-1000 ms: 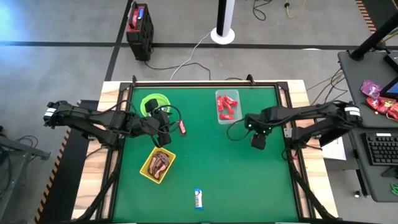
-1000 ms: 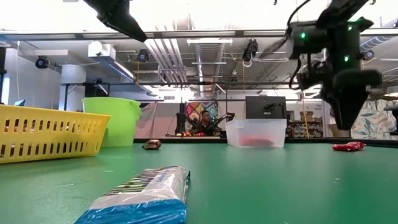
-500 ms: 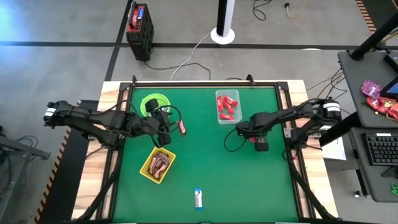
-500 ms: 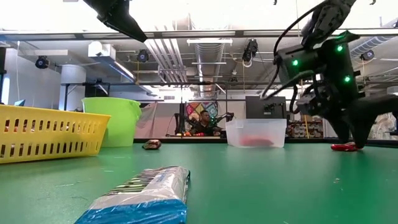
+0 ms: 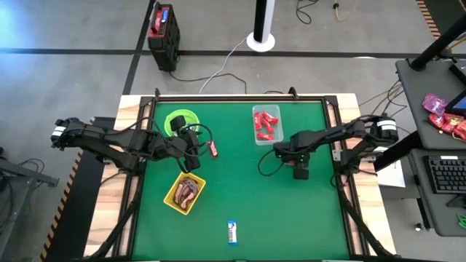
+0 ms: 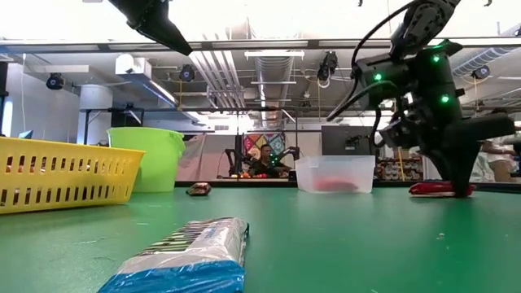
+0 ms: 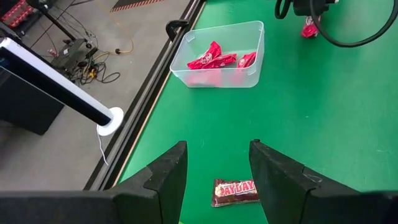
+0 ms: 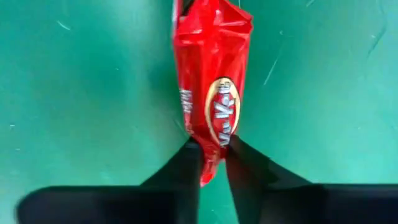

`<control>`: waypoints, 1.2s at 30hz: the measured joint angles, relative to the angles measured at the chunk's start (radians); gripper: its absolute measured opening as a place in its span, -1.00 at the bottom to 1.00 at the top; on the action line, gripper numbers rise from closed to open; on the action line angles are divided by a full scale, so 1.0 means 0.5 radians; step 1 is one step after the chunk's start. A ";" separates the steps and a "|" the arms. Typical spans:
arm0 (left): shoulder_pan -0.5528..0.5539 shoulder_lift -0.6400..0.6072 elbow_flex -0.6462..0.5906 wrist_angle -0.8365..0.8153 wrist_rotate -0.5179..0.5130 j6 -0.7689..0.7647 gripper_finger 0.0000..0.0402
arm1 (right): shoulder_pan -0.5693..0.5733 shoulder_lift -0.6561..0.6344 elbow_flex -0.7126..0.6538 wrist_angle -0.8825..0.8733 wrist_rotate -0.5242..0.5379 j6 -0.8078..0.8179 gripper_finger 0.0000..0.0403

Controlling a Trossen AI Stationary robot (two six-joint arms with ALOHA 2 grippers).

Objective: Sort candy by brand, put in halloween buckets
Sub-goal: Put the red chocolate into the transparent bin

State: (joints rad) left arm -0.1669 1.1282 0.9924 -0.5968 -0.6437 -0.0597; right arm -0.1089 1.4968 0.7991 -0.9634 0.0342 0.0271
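A red candy (image 8: 211, 93) lies on the green table at the right, and my right gripper (image 8: 213, 171) is shut on its end; the high view shows the gripper (image 5: 301, 172) near the right edge. My left gripper (image 7: 217, 171) hangs open above a brown candy (image 7: 235, 191) that lies flat between the lime-green bucket (image 5: 180, 120) and the yellow basket (image 5: 184, 193). The clear tub (image 5: 266, 124) holds red candies. A blue-and-white candy (image 5: 231, 231) lies near the front edge. My right gripper pinches the red candy's wrapper at one end (image 8: 211, 163) between its two fingers (image 8: 186, 168). The fingers come from above, pointing down. In the low view the candy (image 6: 431, 189) lies flat on the table.
The yellow basket holds several brown candies. The green mat has a dark raised frame (image 5: 240, 97) around it. The middle of the mat between the tub and the blue-and-white candy is bare.
My right gripper has sunk to the table, rolled a little, and shut on the end of the red candy. The left arm has kept still.
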 joint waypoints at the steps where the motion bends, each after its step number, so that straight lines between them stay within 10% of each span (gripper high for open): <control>1: 0.000 0.000 0.000 0.000 0.000 0.000 -0.22 | 0.000 -0.009 0.002 0.000 -0.003 0.018 -0.74; 14: 0.000 0.000 -0.001 0.060 0.100 -0.014 -0.22 | -0.004 -0.420 0.212 0.372 -0.229 0.171 -0.91; 25: 0.000 0.215 0.000 0.087 0.318 -0.024 -0.22 | -0.228 -0.592 0.220 1.391 0.517 0.443 -0.90; 36: -0.005 0.372 0.002 0.089 0.434 -0.090 -0.22 | -0.533 -0.391 0.217 1.457 0.282 0.699 -0.44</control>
State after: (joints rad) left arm -0.1696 1.3142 0.9932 -0.5525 -0.4267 -0.1047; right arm -0.3756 1.3013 0.9077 -0.2350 0.1754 0.3767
